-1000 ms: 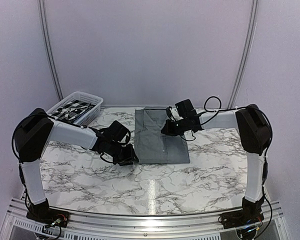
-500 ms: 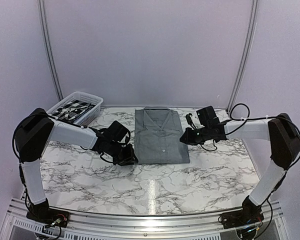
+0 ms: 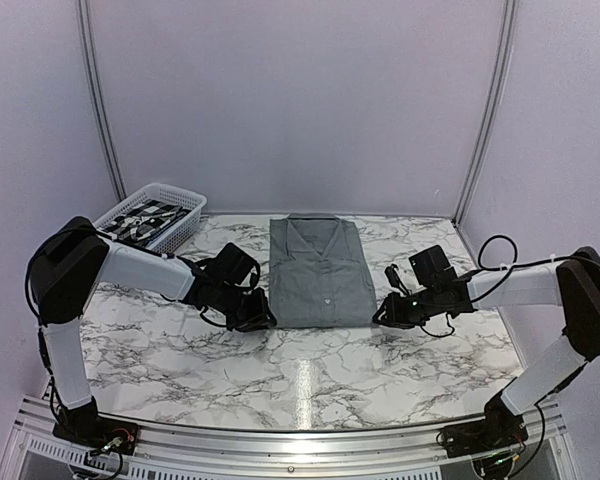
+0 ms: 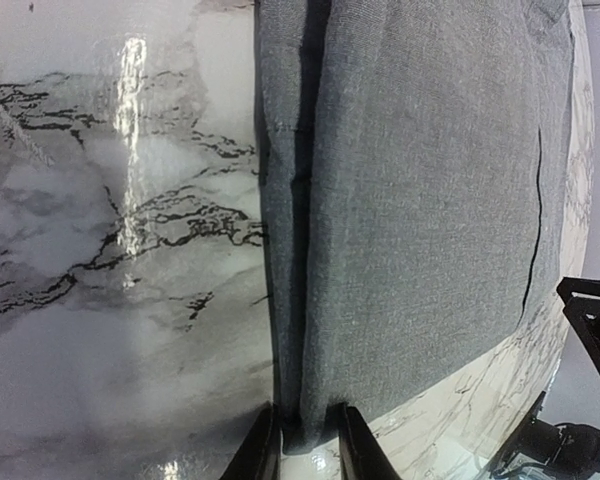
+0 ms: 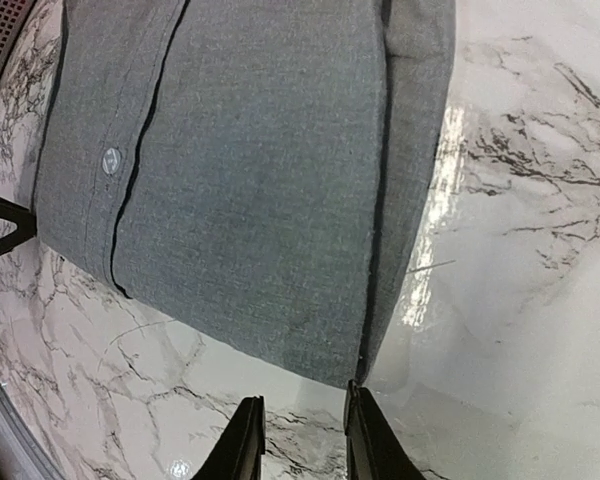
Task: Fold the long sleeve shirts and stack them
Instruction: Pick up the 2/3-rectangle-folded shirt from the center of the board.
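A plain mid-grey long sleeve shirt [image 3: 320, 270] lies folded into a rectangle in the middle of the table, collar at the far end. My left gripper [image 3: 257, 319] sits at its near left corner. In the left wrist view the shirt [image 4: 430, 180] has its corner between the parted fingertips, and that gripper [image 4: 308, 448] is not yet shut on the cloth. My right gripper [image 3: 384, 312] is low at the near right corner. In the right wrist view it [image 5: 302, 440] stands open over bare marble, and the shirt's corner [image 5: 340, 360] lies just ahead of its right finger.
A white slatted basket [image 3: 158, 187] stands at the back left and holds a black-and-white patterned cloth [image 3: 145, 218]. White curtain walls close in the back and sides of the marble tabletop [image 3: 310, 380].
My right arm left the shirt's collar area and swung right and nearer, down to the near right corner, with its jaws opening. My left gripper stayed put and closed a little more.
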